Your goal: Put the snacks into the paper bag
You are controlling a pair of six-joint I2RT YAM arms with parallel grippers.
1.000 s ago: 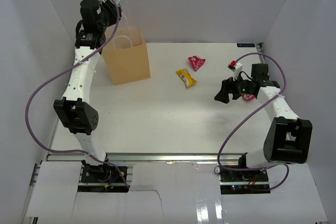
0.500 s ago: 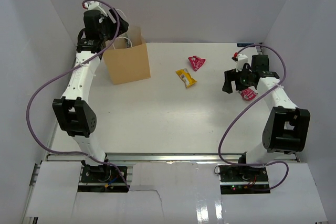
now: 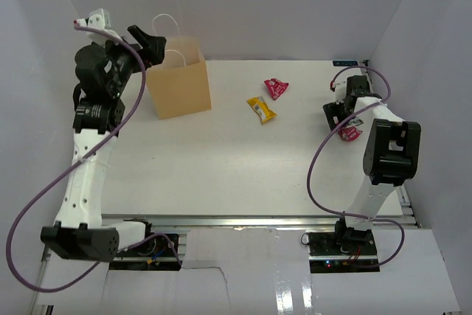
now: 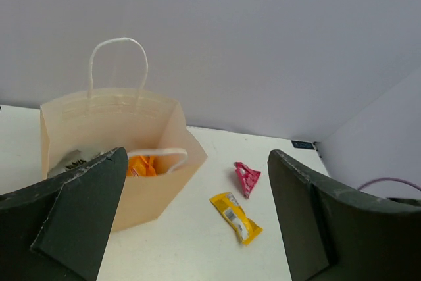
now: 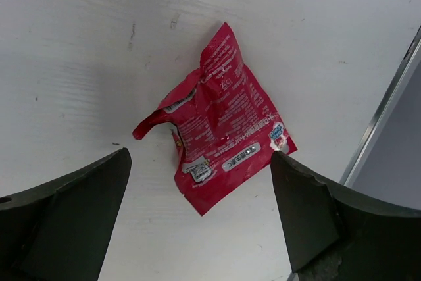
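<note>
The bag [image 3: 179, 86] is standing upright at ten o'clock on the desk [image 3: 221, 167], plain tan, its white cord handles sticking up. Inside, an orange packet [image 4: 141, 164] is lying beside a silver packet [image 4: 75, 161] whose dark lettering is too small for me to read. The left jaws are hanging wide apart and empty, raised near the bag's top. A yellow packet [image 3: 261, 108] and a magenta packet [image 3: 276, 88] are lying near twelve o'clock. At three o'clock the right jaws are gaping over a crumpled red packet [image 5: 220, 143], its print unreadable.
</note>
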